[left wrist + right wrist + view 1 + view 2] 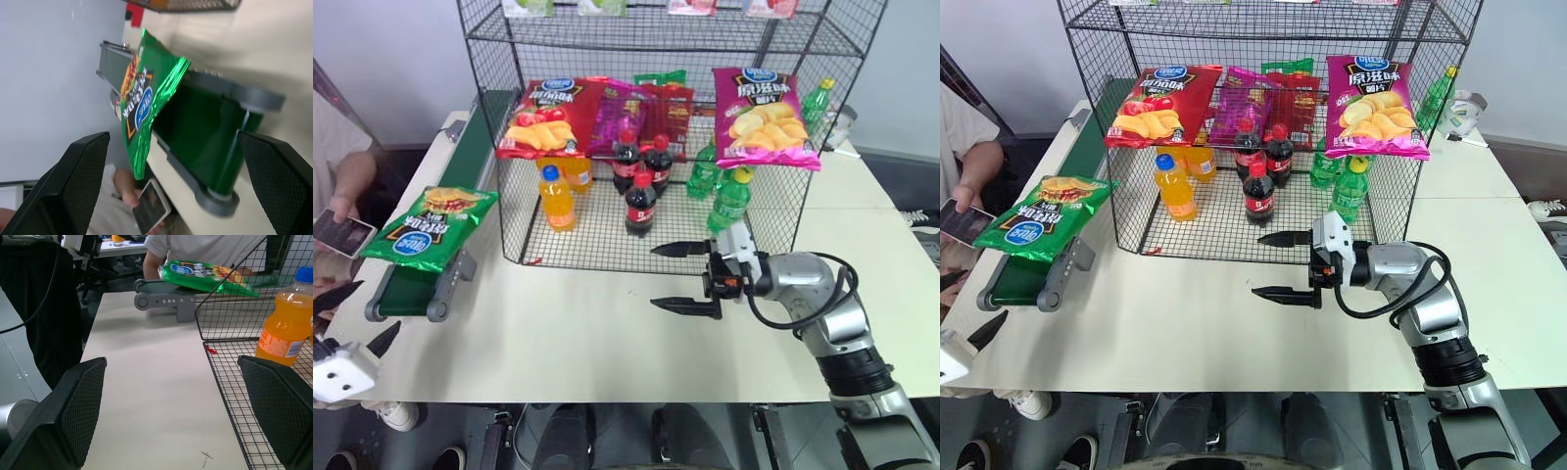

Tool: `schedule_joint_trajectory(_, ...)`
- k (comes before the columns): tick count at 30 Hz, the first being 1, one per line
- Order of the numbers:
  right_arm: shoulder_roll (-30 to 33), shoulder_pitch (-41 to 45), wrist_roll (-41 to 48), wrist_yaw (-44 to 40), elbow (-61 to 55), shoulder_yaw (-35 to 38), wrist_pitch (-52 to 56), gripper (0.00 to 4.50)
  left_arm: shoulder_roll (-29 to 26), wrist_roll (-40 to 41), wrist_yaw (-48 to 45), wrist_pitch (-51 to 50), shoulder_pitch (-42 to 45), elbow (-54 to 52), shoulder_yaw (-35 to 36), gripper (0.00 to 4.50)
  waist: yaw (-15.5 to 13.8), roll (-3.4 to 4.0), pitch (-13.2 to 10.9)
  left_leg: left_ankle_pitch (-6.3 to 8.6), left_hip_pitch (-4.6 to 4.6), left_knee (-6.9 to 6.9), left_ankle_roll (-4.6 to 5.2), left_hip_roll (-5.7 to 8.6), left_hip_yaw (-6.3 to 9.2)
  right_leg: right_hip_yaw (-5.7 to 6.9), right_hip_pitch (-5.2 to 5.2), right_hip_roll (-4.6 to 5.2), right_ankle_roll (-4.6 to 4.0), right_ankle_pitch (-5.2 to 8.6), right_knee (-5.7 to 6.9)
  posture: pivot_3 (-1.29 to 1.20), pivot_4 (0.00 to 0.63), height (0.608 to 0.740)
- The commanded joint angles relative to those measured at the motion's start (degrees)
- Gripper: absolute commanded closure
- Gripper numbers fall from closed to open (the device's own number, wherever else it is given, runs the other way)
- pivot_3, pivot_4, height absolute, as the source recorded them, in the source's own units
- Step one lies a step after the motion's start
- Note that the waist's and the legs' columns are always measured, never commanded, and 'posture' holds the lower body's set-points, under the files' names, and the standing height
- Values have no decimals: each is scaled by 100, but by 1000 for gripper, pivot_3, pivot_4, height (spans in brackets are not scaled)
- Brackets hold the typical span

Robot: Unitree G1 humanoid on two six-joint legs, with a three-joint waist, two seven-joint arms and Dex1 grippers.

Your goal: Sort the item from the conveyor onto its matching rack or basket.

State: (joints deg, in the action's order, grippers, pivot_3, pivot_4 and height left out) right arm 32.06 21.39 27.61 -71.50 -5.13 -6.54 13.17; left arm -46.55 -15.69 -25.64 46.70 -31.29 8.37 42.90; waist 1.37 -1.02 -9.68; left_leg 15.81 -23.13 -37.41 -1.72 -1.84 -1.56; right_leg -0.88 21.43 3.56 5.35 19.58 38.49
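The item, a glossy green crisp bag [431, 227] with a blue oval logo, lies across the near end of the conveyor [409, 291], overhanging its rails. My left gripper [357, 315] hangs open and empty just in front of that conveyor end, at the table's near left corner. In the left wrist view the bag [146, 98] and the belt [205, 142] lie ahead between its fingers. My right gripper [656, 277] points left, open and empty, just in front of the black wire rack [597, 245]. The right wrist view shows the bag [205, 276] far off.
A red bag [543, 117] and a magenta bag [764, 117] lean at the front of the rack's shelf. Orange [556, 196], cola [641, 201] and green bottles [729, 201] stand on its floor. A person holding a phone [340, 232] sits beside the conveyor. The cream table [558, 333] spreads in front.
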Motion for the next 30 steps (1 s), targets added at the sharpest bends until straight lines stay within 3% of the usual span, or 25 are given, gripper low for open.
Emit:
schedule_joint_trajectory(1,35,69,34,-29,-93,88,-43,20,-162,-276,382,70,-59,316,134,0,-3,0,0,0,0,6,0,0,0,1,0,0,0,0,-5,0,150,739)
schedule_joint_trajectory(10,500,-484,206,-529,-924,-290,411,20,-293,-645,926,-61,335,500,-401,0,-46,-13,8,0,-1,16,0,1,-1,6,-4,1,1,0,-22,0,150,739)
schedule_joint_trajectory(25,427,-489,102,-98,-910,-187,360,20,-483,-589,1084,-155,485,520,-894,0,112,-15,9,0,5,18,0,0,-3,4,-6,0,-1,-4,-19,0,150,739)
schedule_joint_trajectory(27,400,-457,82,-46,-877,-182,327,0,-517,-447,969,-194,487,545,-979,539,112,-15,9,0,5,17,0,1,-3,4,-7,0,-1,-4,-19,0,150,739)
schedule_joint_trajectory(30,410,-424,75,-17,-842,-182,283,0,-534,-395,917,-266,504,514,-1070,1874,112,-16,10,0,5,17,0,1,-3,5,-7,0,-1,-4,-19,0,150,739)
